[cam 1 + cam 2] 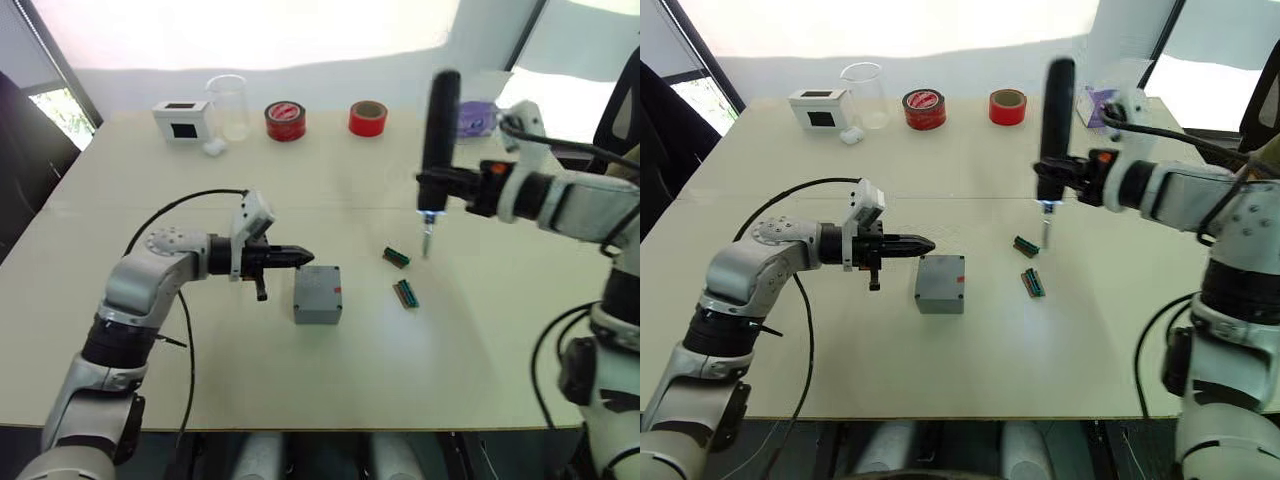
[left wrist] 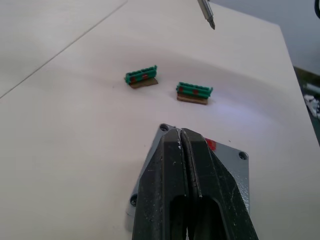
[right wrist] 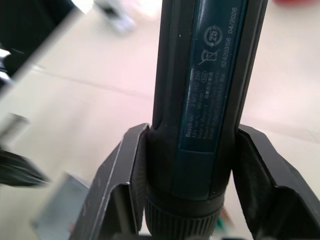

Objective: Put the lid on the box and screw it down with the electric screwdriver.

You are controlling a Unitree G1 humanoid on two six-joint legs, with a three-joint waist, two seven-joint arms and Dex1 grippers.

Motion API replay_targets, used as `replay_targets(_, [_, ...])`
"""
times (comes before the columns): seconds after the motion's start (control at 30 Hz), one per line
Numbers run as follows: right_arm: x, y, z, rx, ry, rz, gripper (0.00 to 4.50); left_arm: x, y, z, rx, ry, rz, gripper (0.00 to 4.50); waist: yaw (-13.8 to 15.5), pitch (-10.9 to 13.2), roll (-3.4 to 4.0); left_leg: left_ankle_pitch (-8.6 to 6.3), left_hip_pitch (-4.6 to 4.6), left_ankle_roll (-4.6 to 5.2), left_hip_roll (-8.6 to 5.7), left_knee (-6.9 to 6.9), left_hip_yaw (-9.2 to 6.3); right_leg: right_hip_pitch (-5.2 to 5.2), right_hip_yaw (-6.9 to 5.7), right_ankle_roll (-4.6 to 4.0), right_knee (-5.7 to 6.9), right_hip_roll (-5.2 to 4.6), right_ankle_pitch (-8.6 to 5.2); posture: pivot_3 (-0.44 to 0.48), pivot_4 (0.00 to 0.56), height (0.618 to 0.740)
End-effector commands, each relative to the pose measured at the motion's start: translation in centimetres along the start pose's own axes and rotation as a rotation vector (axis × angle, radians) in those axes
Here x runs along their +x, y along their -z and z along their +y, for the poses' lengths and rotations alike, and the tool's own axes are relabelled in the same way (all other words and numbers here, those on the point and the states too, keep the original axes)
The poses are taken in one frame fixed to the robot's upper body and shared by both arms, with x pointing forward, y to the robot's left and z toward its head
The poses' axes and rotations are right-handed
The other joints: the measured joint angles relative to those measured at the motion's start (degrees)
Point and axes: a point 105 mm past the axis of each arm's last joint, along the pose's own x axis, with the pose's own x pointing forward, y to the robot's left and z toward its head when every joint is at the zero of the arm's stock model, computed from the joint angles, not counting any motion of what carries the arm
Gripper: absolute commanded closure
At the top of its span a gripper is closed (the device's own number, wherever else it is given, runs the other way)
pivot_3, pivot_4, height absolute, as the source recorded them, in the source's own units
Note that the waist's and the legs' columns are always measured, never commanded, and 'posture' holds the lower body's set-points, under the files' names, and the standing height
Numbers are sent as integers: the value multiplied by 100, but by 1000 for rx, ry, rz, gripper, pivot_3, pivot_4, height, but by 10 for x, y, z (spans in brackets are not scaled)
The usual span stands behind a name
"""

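Lid [image 2: 227,152] already sits on the box [image 1: 317,305], near the front-middle of the table [image 1: 450,370]; corner holes visible in the left wrist view, can't tell if any screws are in them. Box is loose on the table, nothing clamping it.

Left gripper [image 1: 290,256] just beside the box's left-rear edge, slightly above it, fingers pressed together and empty. Risk: closed tips that near could nudge box or slide the lid off register, so the holes stop lining up.

Two small green pieces [image 1: 401,275] lie on the table to the right of the box, between it and the driver tip. Risk: the bit sweeping low toward the box clips one and scatters it.

Right gripper [image 3: 190,175] clamped on the electric screwdriver [image 1: 437,150], held upright, bit down, tip light on, hovering above the table right of and behind the green pieces, well apart from the box. Grip is low on a tall body, so it may tilt or twist in the fingers under push or torque. Bit off-centre on a hole would skate across the lid and shove the unheld box.

Far edge: white box [image 1: 181,120], clear beaker [image 1: 229,105], two red tape rolls [image 1: 286,120], out of the way.
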Motion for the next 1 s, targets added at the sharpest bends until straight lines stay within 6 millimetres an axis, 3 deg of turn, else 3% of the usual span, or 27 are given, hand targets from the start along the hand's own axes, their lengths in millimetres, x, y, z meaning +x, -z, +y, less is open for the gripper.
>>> replay_targets(0.03, [-17,25,-29,53,98,152,2703,5,-7,-30,132,138,48,4500,-6,3,5,1,-2,-2,0,-4,4,-2,1,0,-5,1,0,0,150,740])
replay_targets(0.1, [-25,54,-43,108,122,284,2703,7,-1,-43,185,202,99,4500,-6,8,13,-4,-3,7,1,-7,9,-4,4,0,-10,3,0,0,150,740])
replay_targets(0.17, [-27,69,-50,131,143,356,2703,9,0,-47,209,222,111,4500,-18,10,17,-10,-2,17,2,-6,12,-2,4,0,-9,7,-1,0,150,740])
replay_targets(0.4, [-22,83,-67,143,207,433,2703,18,2,-44,230,195,102,4500,-24,21,33,-8,16,20,19,12,28,7,14,14,4,39,7,0,150,740])
replay_targets(0.7, [-6,87,-68,184,183,458,2703,19,1,-42,195,150,64,4500,-8,22,33,-9,12,20,17,20,27,8,13,20,3,40,10,0,150,740])
replay_targets(0.77, [-5,90,-71,183,201,467,1696,18,-2,-39,180,135,46,4500,-8,22,33,-9,14,20,17,21,26,10,13,20,3,40,10,0,150,740])
replay_targets(0.9, [-4,91,-72,174,206,468,313,15,-1,-36,174,119,56,4500,-4,22,32,-9,15,20,17,24,24,14,11,21,3,41,10,0,150,740])
replay_targets(1.0, [-4,91,-73,164,212,463,30,15,-3,-34,168,104,43,4500,4,21,29,-9,17,21,17,30,19,23,7,21,2,41,11,0,150,740])
